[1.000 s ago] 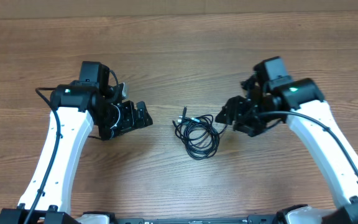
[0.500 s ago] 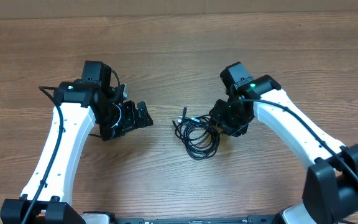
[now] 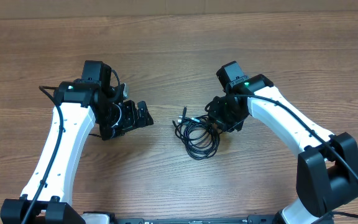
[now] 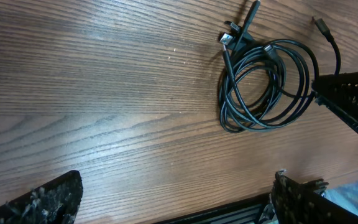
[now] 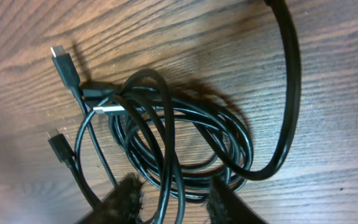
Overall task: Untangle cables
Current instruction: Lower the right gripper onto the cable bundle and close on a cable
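The cables (image 3: 197, 133) are thin black cords coiled in one tangled bundle on the wooden table between the arms. The left wrist view shows the coil (image 4: 266, 87) far ahead, and the right wrist view shows it close up (image 5: 185, 137) with a silver plug (image 5: 107, 109). My right gripper (image 3: 220, 118) is at the bundle's right edge. Its fingertips (image 5: 174, 202) are open and straddle a few strands of the coil. My left gripper (image 3: 138, 117) is wide open and empty (image 4: 166, 205), well left of the bundle.
Loose plug ends stick out at the bundle's upper left (image 3: 183, 113). A thicker black cable (image 5: 291, 93) curves over the coil's right side in the right wrist view. The table's near edge (image 4: 229, 208) shows under the left gripper.
My right arm has swung left and brought its gripper onto the right edge of the cable bundle. The left arm and the cables have barely moved.
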Controlling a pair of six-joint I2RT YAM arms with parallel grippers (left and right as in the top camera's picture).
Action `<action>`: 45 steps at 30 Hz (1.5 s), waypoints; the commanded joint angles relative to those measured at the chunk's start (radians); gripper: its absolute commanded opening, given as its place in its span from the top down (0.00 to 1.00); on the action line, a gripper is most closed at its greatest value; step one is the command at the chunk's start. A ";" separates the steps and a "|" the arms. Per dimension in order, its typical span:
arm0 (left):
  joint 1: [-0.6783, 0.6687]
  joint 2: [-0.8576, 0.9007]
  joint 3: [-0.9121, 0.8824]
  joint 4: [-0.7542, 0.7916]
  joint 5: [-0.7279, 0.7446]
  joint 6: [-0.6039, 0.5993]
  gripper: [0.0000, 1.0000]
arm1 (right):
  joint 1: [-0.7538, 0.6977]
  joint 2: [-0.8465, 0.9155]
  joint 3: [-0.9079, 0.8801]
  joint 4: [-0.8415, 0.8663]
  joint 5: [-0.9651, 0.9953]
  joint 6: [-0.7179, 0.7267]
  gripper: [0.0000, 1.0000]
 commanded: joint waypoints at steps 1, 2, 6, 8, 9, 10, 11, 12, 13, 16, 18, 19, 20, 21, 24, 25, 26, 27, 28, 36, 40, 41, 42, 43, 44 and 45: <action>-0.007 0.008 0.021 0.001 0.010 -0.006 0.03 | 0.002 0.005 -0.004 0.006 -0.002 0.006 0.71; -0.007 0.008 0.021 0.001 0.010 -0.006 0.03 | 0.002 0.005 -0.004 0.007 -0.002 0.006 0.71; -0.007 0.008 0.021 0.001 0.010 -0.006 0.02 | 0.003 0.005 -0.004 0.008 -0.002 0.006 0.71; -0.007 0.008 0.021 0.001 0.010 -0.006 0.02 | 0.003 0.006 -0.004 0.008 -0.002 0.006 0.71; -0.007 0.008 0.021 0.001 0.010 -0.006 0.02 | 0.005 0.006 -0.004 0.009 -0.002 0.007 0.71; -0.007 0.008 0.021 0.001 0.010 -0.006 0.02 | 0.006 0.006 -0.004 0.009 -0.002 0.010 0.71; -0.007 0.008 0.021 0.001 0.010 -0.006 0.02 | 0.008 0.007 -0.004 0.010 -0.002 0.010 0.71; -0.007 0.008 0.021 0.001 0.011 -0.006 0.02 | 0.012 0.007 -0.005 0.011 -0.002 0.010 0.71; -0.007 0.008 0.021 0.001 0.010 -0.006 0.02 | 0.015 0.007 -0.005 0.012 -0.002 0.011 0.71; -0.007 0.008 0.021 0.001 0.010 -0.006 0.02 | 0.025 0.007 -0.005 0.013 -0.001 0.017 0.73; -0.007 0.008 0.021 0.001 0.011 -0.006 0.02 | 0.025 0.007 -0.005 0.016 -0.001 0.018 0.75; -0.007 0.008 0.021 0.001 0.010 -0.006 0.02 | 0.025 0.007 -0.004 0.019 -0.001 0.018 0.75; -0.007 0.008 0.021 0.001 0.010 -0.006 0.02 | 0.025 0.007 -0.004 0.020 -0.001 0.018 0.75; -0.007 0.008 0.021 0.001 0.011 -0.006 0.02 | 0.025 0.007 -0.005 0.020 -0.001 0.018 0.75; -0.007 0.008 0.021 0.001 0.011 -0.006 0.01 | 0.025 0.007 -0.005 0.012 -0.001 0.017 0.74; -0.007 0.008 0.021 0.001 0.011 -0.006 0.01 | 0.025 0.007 -0.005 0.010 -0.002 0.017 0.74; -0.007 0.008 0.021 0.001 0.010 -0.006 0.01 | 0.025 0.007 -0.005 0.008 -0.002 0.017 0.74; -0.007 0.008 0.021 0.001 0.011 -0.006 0.01 | 0.025 0.007 -0.005 0.007 -0.002 0.017 0.74; -0.007 0.008 0.021 0.001 0.010 -0.006 0.01 | 0.026 0.007 -0.005 0.004 -0.002 0.018 0.74; -0.007 0.008 0.021 0.001 0.011 -0.006 0.01 | 0.056 0.007 -0.005 0.016 0.000 0.039 0.75; -0.007 0.008 0.021 0.000 0.011 -0.006 0.01 | 0.070 0.007 -0.005 0.017 0.015 0.045 0.75; -0.007 0.008 0.021 0.000 0.011 -0.006 0.01 | 0.072 0.007 -0.005 0.015 0.023 0.054 0.75; -0.007 0.008 0.021 0.000 0.011 -0.006 0.01 | 0.072 0.007 -0.005 0.016 0.025 0.055 0.75; -0.007 0.008 0.021 0.000 0.011 -0.006 0.01 | 0.072 0.007 -0.005 0.016 0.025 0.055 0.75; -0.007 0.008 0.021 0.000 0.011 -0.006 0.01 | 0.072 0.007 -0.005 0.016 0.027 0.058 0.75; -0.007 0.008 0.021 0.000 0.011 -0.006 0.01 | 0.072 0.007 -0.005 0.016 0.026 0.058 0.75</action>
